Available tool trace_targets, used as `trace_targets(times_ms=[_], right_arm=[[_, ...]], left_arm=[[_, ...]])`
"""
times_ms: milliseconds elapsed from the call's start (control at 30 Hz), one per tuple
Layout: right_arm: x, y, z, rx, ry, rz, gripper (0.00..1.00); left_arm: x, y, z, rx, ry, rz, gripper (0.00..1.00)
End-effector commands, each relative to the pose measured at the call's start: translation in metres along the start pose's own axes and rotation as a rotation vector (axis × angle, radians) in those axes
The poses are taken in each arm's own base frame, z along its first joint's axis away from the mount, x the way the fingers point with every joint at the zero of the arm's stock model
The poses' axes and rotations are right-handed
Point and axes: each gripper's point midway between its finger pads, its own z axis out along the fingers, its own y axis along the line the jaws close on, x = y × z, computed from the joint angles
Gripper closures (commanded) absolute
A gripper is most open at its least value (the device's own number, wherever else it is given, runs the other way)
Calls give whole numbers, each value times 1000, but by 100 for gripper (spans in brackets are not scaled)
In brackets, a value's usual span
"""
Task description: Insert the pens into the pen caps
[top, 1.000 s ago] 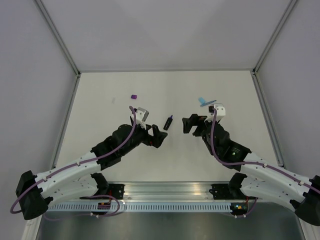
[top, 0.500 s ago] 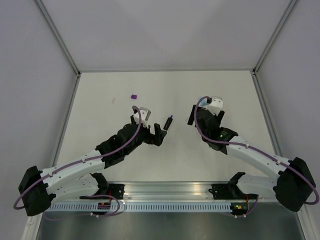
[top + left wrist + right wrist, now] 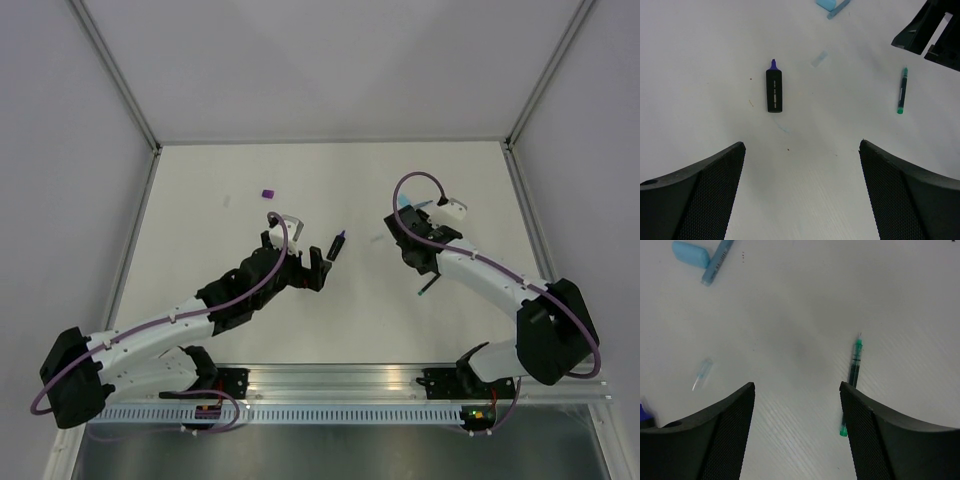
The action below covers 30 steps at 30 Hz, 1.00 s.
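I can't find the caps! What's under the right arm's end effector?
Bare table lies under the right end effector, a thin green pen beside one finger, a small clear cap off to the other side. Anything beneath the fingers is covered.

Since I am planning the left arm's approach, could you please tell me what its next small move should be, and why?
Probably ease the left hand forward and down over the black marker: the hand is open and empty, and the marker lies uncapped just ahead, slightly left of centre.

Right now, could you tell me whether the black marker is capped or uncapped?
Uncapped: the black marker lies flat with its purple tip bare, and a purple cap sits apart from it.
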Motion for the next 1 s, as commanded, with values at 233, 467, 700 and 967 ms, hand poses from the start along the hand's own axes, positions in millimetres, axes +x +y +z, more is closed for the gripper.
trace_targets(times_ms=[233, 467, 700, 967], right_arm=[[58, -34, 20, 120, 193, 34, 33], [82, -41, 31, 154, 263, 16, 43], [76, -46, 32, 168, 248, -9, 42], [85, -63, 37, 180, 280, 24, 42]], left_arm=[[-20, -3, -7, 11, -61, -3, 0], [-19, -3, -7, 8, -57, -3, 0], [-19, -4, -5, 10, -53, -2, 0], [-15, -2, -1, -3, -42, 3, 0]])
